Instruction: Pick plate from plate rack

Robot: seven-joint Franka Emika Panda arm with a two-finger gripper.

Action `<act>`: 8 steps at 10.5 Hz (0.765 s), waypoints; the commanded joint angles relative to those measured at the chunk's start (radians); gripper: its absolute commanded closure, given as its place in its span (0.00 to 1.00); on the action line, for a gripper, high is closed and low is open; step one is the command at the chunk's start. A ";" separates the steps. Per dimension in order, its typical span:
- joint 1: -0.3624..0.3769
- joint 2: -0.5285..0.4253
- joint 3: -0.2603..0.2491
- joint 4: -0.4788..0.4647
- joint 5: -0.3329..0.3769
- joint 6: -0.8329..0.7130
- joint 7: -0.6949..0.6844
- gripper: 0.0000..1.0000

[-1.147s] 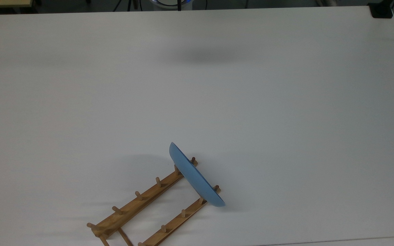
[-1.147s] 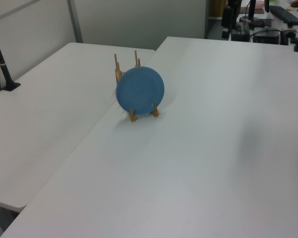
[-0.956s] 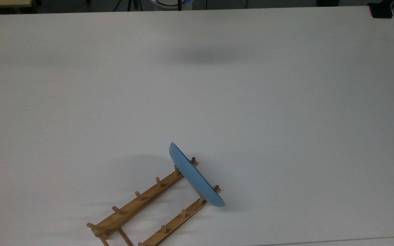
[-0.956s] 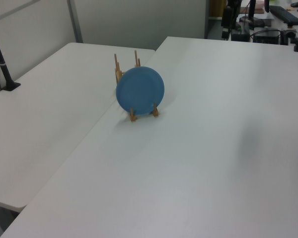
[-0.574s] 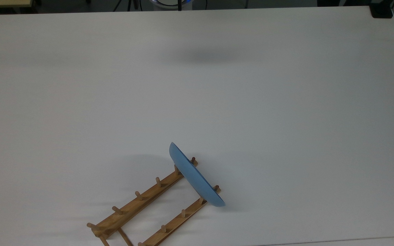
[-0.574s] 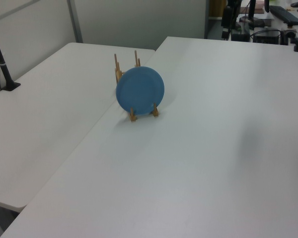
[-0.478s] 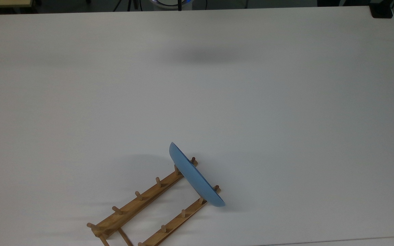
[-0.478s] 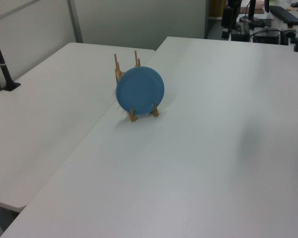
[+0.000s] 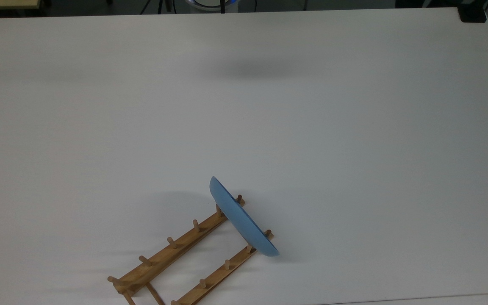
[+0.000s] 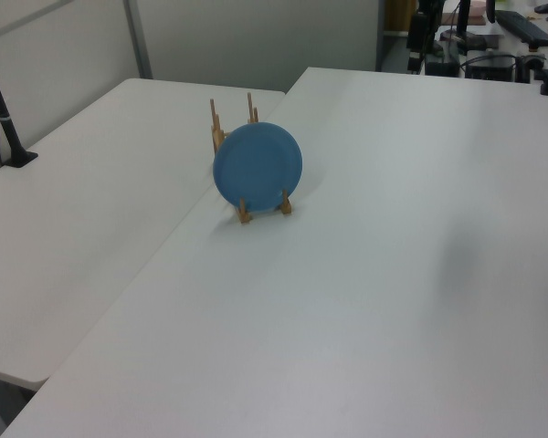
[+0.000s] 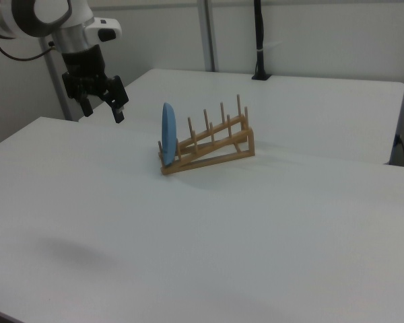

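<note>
In the right view, closest to you is the white table (image 11: 188,242), bare across its near half apart from a faint grey shadow (image 11: 71,252) towards the right view's lower left. Further back stands the rack (image 11: 209,148), its near end low and its far end raised, two rows of upright pegs running away from you. The plate (image 11: 168,132) sits on edge in the slot at the near end, upright and seen almost edge-on. In the top view the plate (image 9: 242,221) crosses both rails at the rack's (image 9: 172,254) upper-right end, held between pegs, and the remaining slots towards the top view's lower left hold nothing. The left view shows the plate (image 10: 258,167) face-on, round and blue, with the rack's (image 10: 245,212) two feet under it and taller pegs behind.

Beyond the plate, to the right view's left, your gripper (image 11: 102,106) hangs above the table, well apart from the rack. Its fingers (image 11: 118,112) are spread apart, pointing down, with nothing between them.
</note>
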State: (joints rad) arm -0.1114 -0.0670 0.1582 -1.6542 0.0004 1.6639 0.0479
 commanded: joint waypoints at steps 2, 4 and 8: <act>0.002 -0.016 -0.005 -0.021 0.030 -0.009 -0.141 0.00; -0.008 -0.001 -0.005 -0.013 0.030 -0.018 -0.311 0.00; -0.024 0.051 -0.009 0.007 0.024 0.118 -0.356 0.00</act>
State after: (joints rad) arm -0.1176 -0.0379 0.1560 -1.6600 0.0011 1.7063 -0.2549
